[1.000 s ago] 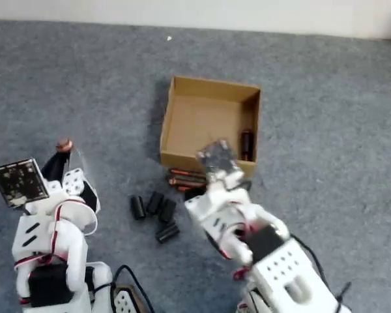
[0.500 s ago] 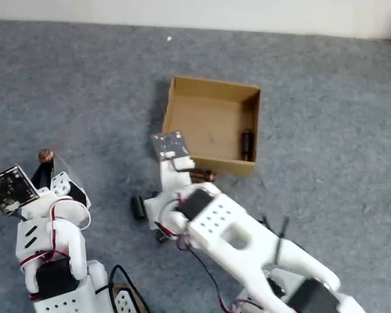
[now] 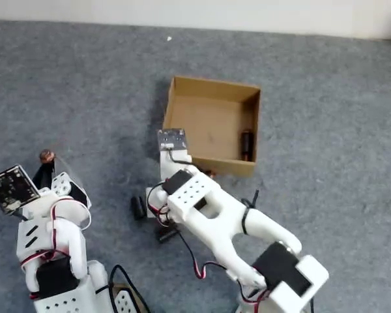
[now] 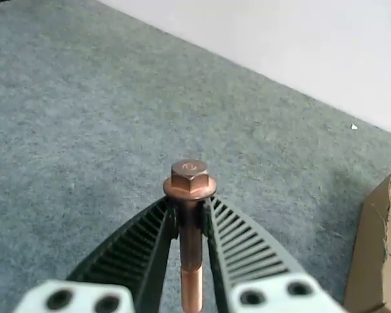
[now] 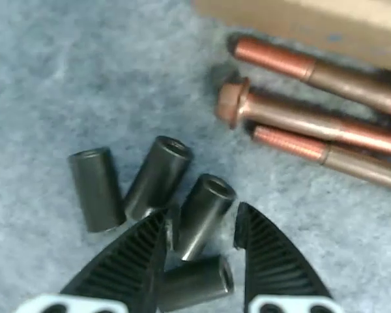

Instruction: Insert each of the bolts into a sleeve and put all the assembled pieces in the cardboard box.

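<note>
- Bolt, copper, pinched in left claw just under hex head; held up off worktop, well apart from cardboard box.
- Right claw spread, fingertips either side of one black sleeve lying on worktop.
- 3 other sleeves close around it.
- 3 loose bolts flat, just beside box wall.
- 1 assembled piece inside box, along one wall.

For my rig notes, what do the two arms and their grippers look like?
The left arm and right arm have white plastic shells with black motor blocks and red, white and black cables between joints. The right arm carries a white plate dotted with holes. Each wrist bears a square circuit board. The left gripper and right gripper have dark, ribbed, tapering fingers on white bases.
</note>
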